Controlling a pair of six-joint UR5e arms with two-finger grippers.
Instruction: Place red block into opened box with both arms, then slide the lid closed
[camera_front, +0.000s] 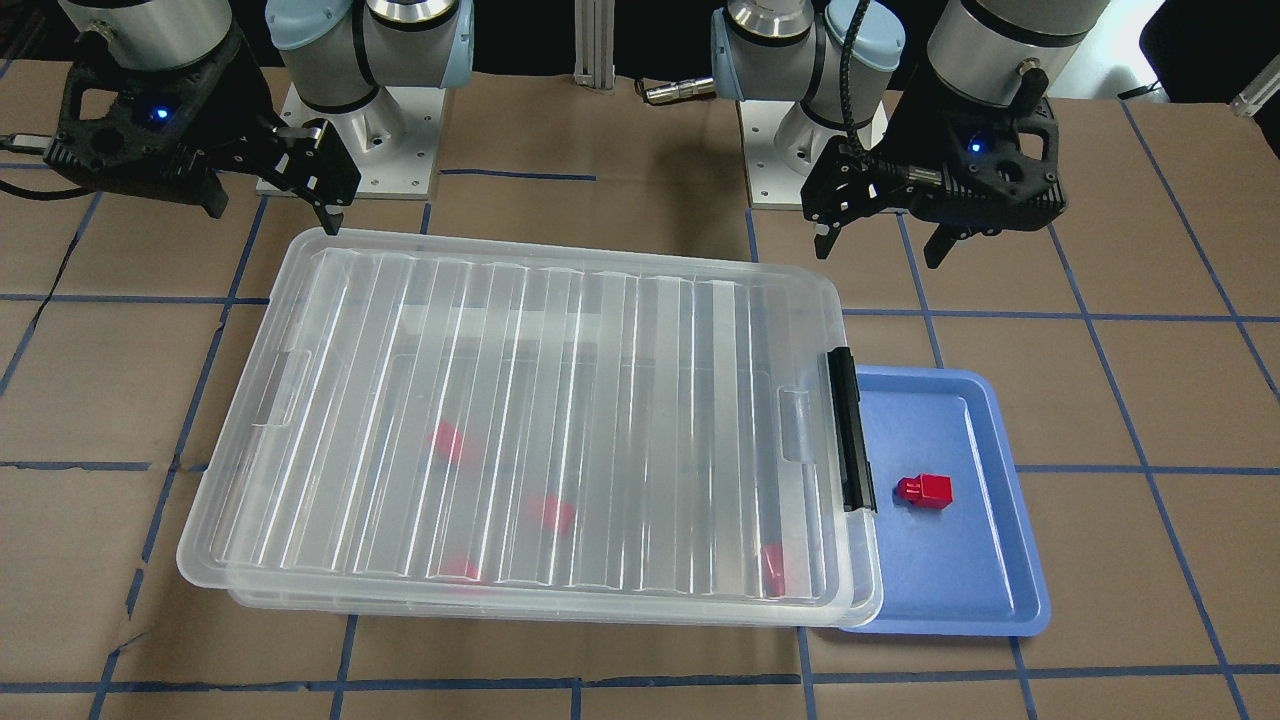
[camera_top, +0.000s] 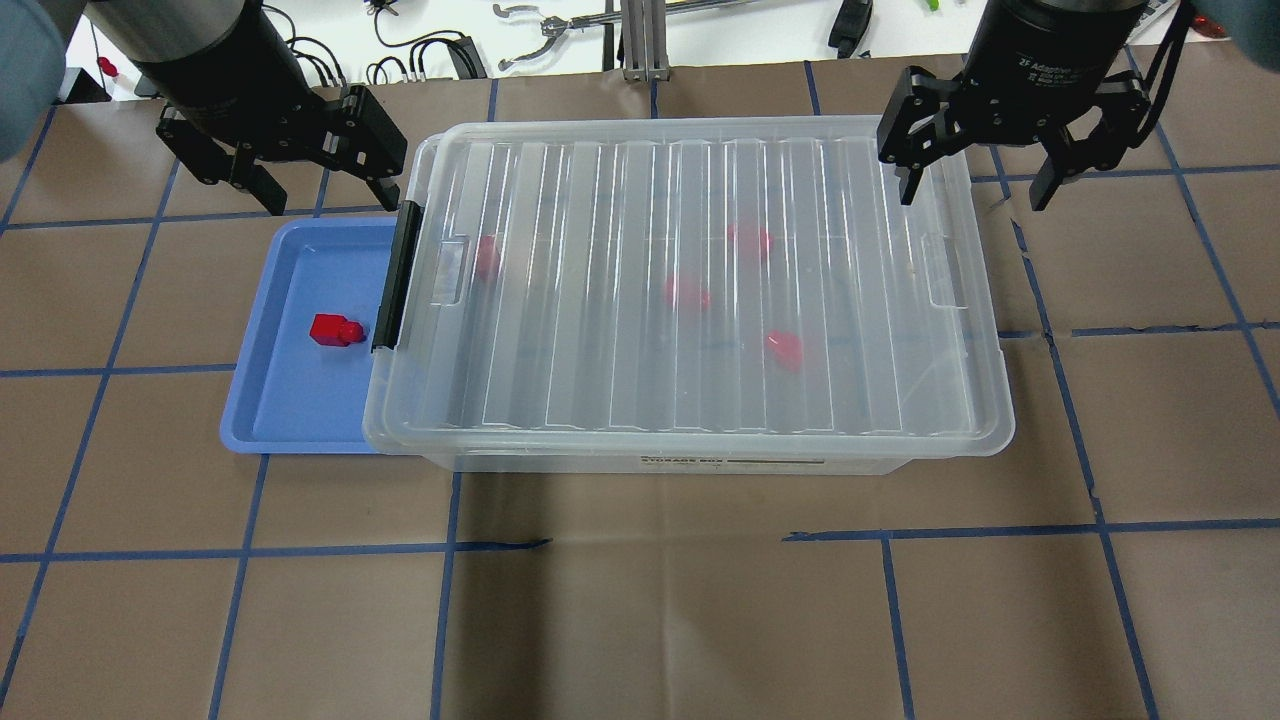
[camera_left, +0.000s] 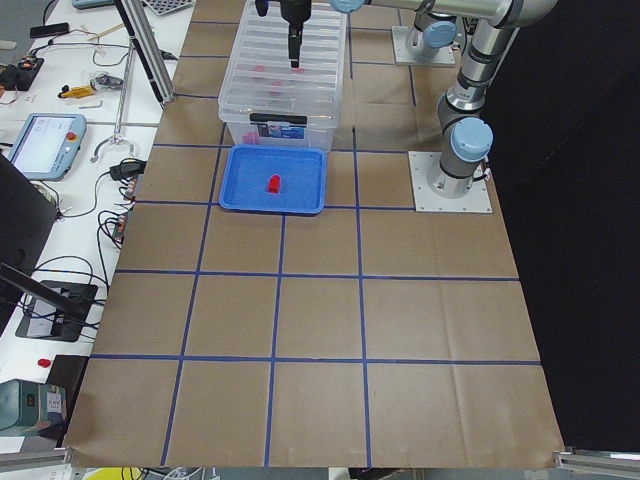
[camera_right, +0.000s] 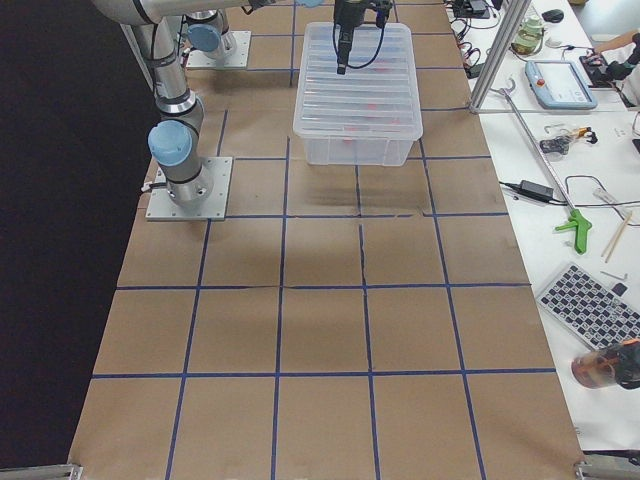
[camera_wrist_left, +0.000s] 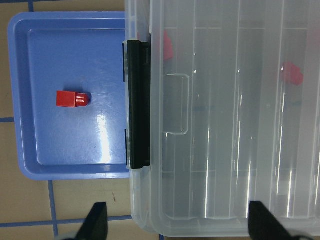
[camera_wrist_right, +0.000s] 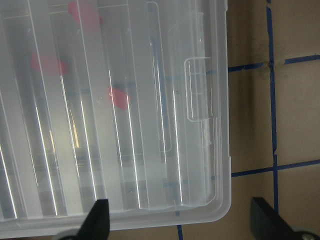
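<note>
The clear box (camera_top: 700, 462) stands mid-table with the ribbed lid (camera_top: 690, 280) lying flat over it, slightly askew. Its black latch bar (camera_top: 398, 275) faces the blue tray (camera_top: 290, 400). One red block (camera_top: 335, 329) lies on that tray, also seen as the red block (camera_wrist_left: 71, 99) from the left wrist. Several red blocks (camera_top: 688, 293) show blurred through the lid. My left gripper (camera_top: 325, 190) hangs open above the box's far corner at the latch end, holding nothing. My right gripper (camera_top: 972, 190) hangs open over the opposite far corner, also holding nothing.
The blue tray (camera_front: 960, 570) touches the box's latch end and part of it lies under the box rim. Both arm bases (camera_front: 360, 150) stand behind the box. Brown paper with blue tape lines covers the table (camera_top: 640, 620). Tools and cables lie beyond the near edge.
</note>
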